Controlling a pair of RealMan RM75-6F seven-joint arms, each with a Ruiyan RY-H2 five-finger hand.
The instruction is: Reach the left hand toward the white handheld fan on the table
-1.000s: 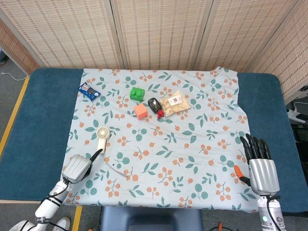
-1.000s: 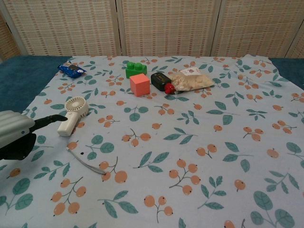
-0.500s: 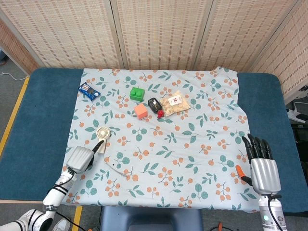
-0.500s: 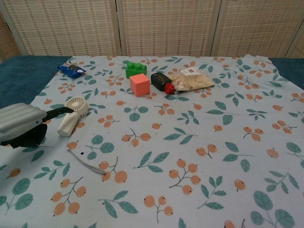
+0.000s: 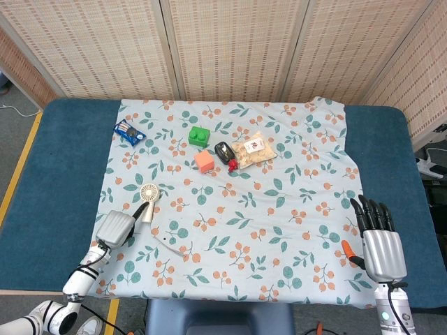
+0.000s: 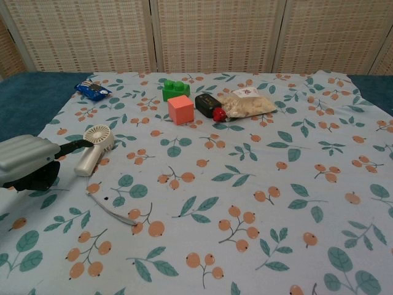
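Hand closing in on fan, no grip seen

Left hand (image 5: 117, 227) sits low at the near-left edge of the floral cloth (image 5: 279, 209), silver back facing up, arm running off toward the bottom-left corner. One dark finger (image 6: 77, 145) points out toward the fan (image 6: 94, 148), tip at the fan's round head; contact or a small gap cannot be told from either view. Remaining fingers are tucked under the palm, the hand nearly closed. Nothing visibly held.

Fan lies flat on the cloth, left side, round head toward the far edge, handle angled back toward the robot. Head view shows the handle just beside the left hand's front.

Right hand (image 5: 379, 241) is at the near-right, over the cloth edge and blue table (image 5: 56, 174), palm down, dark fingers straight and spread, holding nothing. Small orange piece (image 5: 346, 248) is the tip of its thumb.

Around:
- Thin grey strap (image 6: 112, 211) lies on the cloth near the fan's handle end, between fan and robot.
- Blue snack packet (image 5: 129, 132) at far-left.
- Green brick (image 5: 199, 135), orange-pink cube (image 5: 204, 162), black item with a red tip (image 5: 225, 153), and clear bag of snacks (image 5: 253, 149) clustered mid-far, well apart from the fan.
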